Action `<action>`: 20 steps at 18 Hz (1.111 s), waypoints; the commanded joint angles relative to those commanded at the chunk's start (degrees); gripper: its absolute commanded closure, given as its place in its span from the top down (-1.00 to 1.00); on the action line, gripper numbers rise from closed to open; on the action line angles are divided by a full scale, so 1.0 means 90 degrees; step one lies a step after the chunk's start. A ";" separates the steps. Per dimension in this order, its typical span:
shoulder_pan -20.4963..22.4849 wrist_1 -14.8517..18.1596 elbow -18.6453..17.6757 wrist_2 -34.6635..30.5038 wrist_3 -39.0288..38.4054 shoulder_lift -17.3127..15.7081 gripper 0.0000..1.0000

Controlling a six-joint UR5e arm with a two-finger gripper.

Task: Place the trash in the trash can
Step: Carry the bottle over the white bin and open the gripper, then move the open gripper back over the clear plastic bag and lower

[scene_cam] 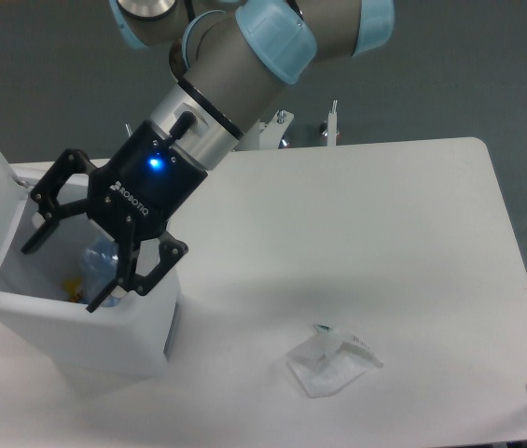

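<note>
The black two-finger gripper (pixel 69 273), jaws spread, fills the large white boxy plastic bin's (pixel 76 327) mouth; the white table (pixel 384 243) around the see-through plastic bag (pixel 330 359) lies open

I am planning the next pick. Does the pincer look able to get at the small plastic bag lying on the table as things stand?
Probably yes. The plastic bag lies alone on the bare white table, nothing over or beside it. The pincer is open above the trash can, the bottle lying inside, not held.
</note>
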State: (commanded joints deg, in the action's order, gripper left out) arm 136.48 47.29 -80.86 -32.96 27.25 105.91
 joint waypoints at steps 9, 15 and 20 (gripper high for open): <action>0.0831 0.0019 -0.0673 -0.1659 0.0818 0.0527 0.97; 0.1125 0.0029 -0.0967 -0.2791 0.1902 0.1063 0.98; 0.1086 0.0029 -0.0986 -0.3740 0.2363 0.1445 0.98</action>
State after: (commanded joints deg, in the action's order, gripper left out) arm 146.25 47.55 -89.73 -66.62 48.51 118.91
